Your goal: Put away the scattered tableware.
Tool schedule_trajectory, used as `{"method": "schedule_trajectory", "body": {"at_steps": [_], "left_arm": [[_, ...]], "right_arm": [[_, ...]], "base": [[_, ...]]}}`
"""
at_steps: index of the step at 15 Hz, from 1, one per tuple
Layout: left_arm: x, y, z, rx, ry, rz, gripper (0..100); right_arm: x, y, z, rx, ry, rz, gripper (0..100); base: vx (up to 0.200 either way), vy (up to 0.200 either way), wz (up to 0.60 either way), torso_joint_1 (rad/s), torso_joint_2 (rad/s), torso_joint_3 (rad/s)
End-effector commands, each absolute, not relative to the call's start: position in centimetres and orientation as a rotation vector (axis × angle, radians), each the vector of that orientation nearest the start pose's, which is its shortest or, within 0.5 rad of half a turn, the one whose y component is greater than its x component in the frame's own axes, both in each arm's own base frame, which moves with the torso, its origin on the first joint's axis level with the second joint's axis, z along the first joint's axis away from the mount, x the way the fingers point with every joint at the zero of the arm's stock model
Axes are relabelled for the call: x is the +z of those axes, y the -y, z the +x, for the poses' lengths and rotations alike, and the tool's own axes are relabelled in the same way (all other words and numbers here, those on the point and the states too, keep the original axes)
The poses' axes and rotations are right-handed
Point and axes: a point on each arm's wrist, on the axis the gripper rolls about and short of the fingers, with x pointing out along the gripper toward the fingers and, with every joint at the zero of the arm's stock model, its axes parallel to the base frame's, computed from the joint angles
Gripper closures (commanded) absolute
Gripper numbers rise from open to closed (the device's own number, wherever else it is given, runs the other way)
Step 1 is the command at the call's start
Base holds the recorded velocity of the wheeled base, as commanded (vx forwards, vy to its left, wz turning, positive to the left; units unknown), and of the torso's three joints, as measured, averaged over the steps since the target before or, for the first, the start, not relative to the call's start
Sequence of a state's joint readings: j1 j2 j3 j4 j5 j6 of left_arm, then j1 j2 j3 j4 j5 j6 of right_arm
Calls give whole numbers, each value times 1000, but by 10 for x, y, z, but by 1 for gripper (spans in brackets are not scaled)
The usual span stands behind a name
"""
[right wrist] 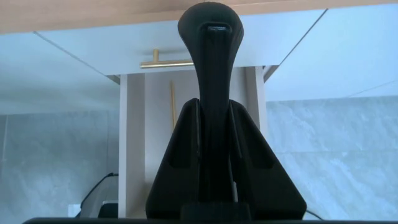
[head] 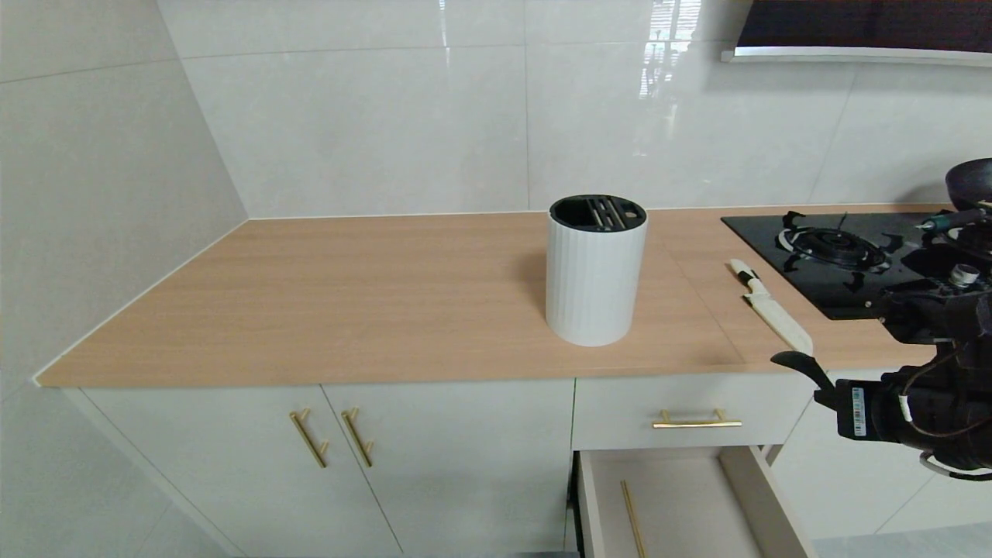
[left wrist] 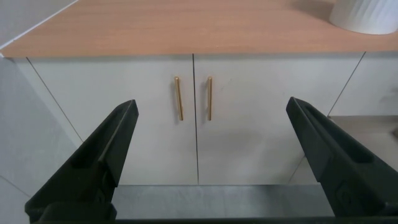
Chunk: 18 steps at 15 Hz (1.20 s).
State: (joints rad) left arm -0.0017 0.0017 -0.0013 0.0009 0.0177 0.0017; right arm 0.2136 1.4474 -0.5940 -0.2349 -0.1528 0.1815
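Observation:
A white knife [head: 767, 306] lies on the wooden counter [head: 349, 294] beside the stove, blade toward the front edge. A white ribbed utensil holder [head: 595, 271] with a black slotted top stands upright mid-counter; its base [left wrist: 367, 15] shows in the left wrist view. My right gripper [head: 784, 359] holds a black spoon-like utensil just in front of the counter's edge, below the knife's tip; its fingers [right wrist: 210, 28] point at the drawer front. My left gripper [left wrist: 211, 106] is open, low, facing the cabinet doors.
Below the counter a drawer [head: 744, 496] stands pulled out with a thin wooden stick [head: 632, 515] lying in it. A black gas stove [head: 837, 252] and a dark pan [head: 969, 182] sit at the right. Gold handles [left wrist: 193, 98] stick out from the cabinet doors.

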Motion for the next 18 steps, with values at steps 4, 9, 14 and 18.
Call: {"method": "schedule_trajectory", "body": {"at_steps": [4, 9, 14, 18], "left_arm": [[75, 0, -23, 17, -5, 2, 0], [76, 0, -23, 17, -2, 2, 0], [75, 0, -23, 17, -3, 2, 0], [76, 0, -23, 17, 0, 2, 0]], "right_arm": [[151, -44, 215, 8, -637, 58, 100], [145, -44, 216, 8, -661, 50, 100], [135, -53, 217, 39, -703, 28, 100], [123, -56, 222, 42, -733, 19, 100]], "base": [[0, 0, 0, -161, 381, 220], [0, 0, 0, -212, 506, 292], [0, 0, 0, -194, 488, 294], [0, 0, 0, -166, 469, 299]]}}
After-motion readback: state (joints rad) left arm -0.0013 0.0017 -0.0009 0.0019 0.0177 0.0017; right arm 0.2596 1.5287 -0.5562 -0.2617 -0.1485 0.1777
